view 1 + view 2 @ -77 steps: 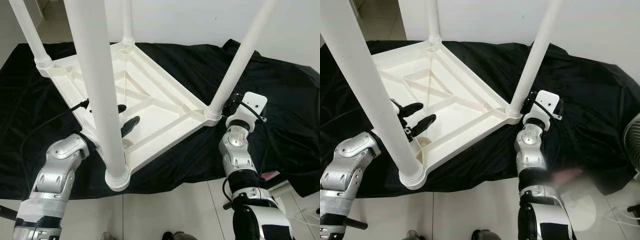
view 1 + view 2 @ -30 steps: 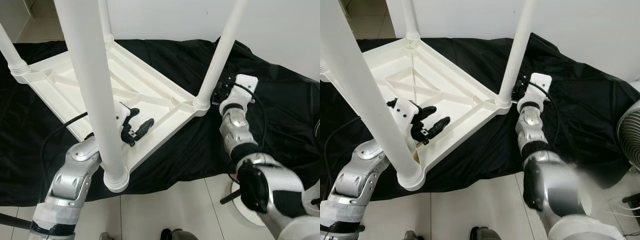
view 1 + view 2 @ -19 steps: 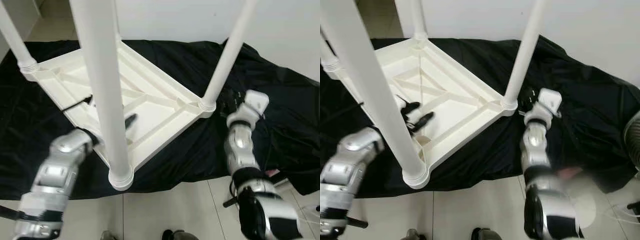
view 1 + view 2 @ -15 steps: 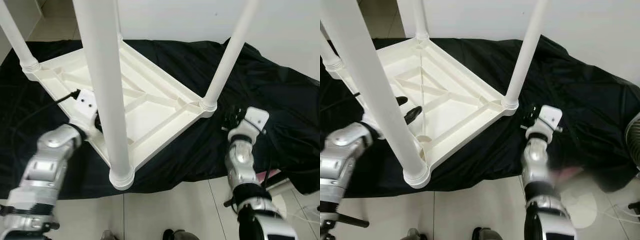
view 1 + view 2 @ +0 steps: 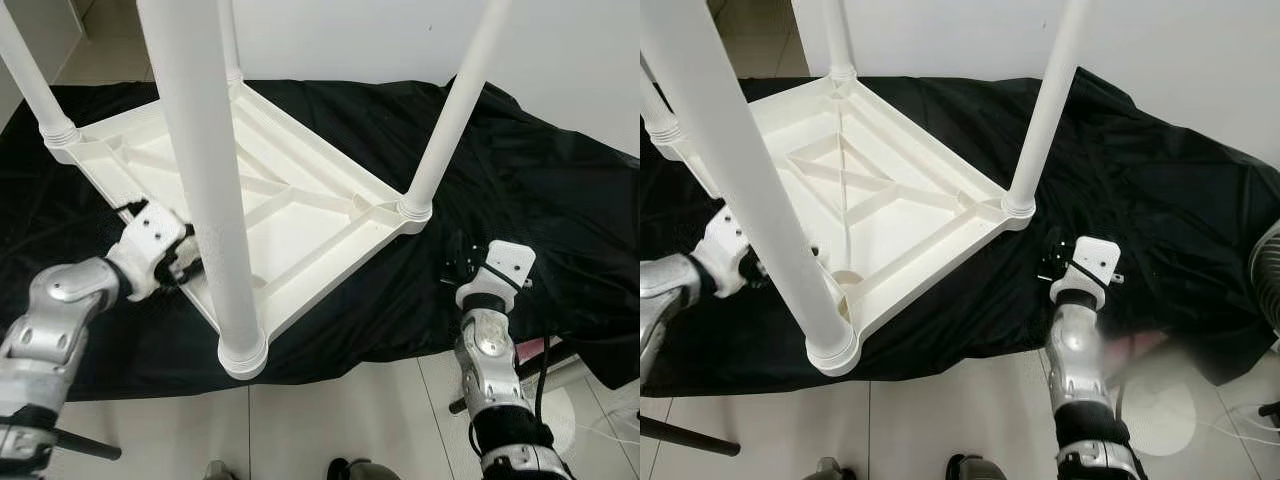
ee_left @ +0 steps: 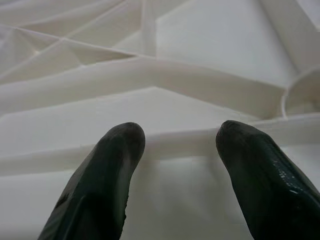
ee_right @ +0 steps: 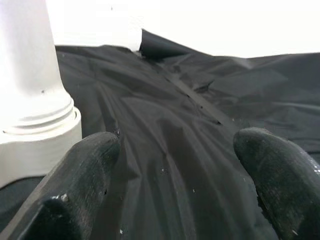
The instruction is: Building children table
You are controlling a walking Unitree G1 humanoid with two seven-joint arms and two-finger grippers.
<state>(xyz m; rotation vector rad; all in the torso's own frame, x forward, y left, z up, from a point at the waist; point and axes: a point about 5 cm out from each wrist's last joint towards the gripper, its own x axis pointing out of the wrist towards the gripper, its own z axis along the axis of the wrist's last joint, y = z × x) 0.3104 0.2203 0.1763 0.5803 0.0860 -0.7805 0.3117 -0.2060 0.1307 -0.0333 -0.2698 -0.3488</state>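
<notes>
a black cloth point(image 5: 540, 180) is being used as a cover over the work table, probably so that the white plastic is kept from being scuffed. on it the children's table point(image 5: 300, 215) is lying upside down, its ribbed underside turned upward so that the corner sockets are being offered to the legs. four white legs are standing up from those corners: the near leg point(image 5: 205, 180) is rising close to the camera, the right leg point(image 5: 455, 110) is seated in its collar at the right corner, and the two others are standing at the far and left corners. with all four in place, the assembly is judged to be nearly finished, with turning the table upright probably remaining.

the left gripper point(image 6: 175, 145) is being held at the table's left edge, beside the near leg, its fingers point(image 6: 112, 165) spread apart with nothing between them and pointing over the rim at the ribs. the right gripper point(image 7: 175, 165) is being held low over the cloth, just beside the right leg's collar, its fingers point(image 7: 82, 165) also parted wide and gripping nothing.
</notes>
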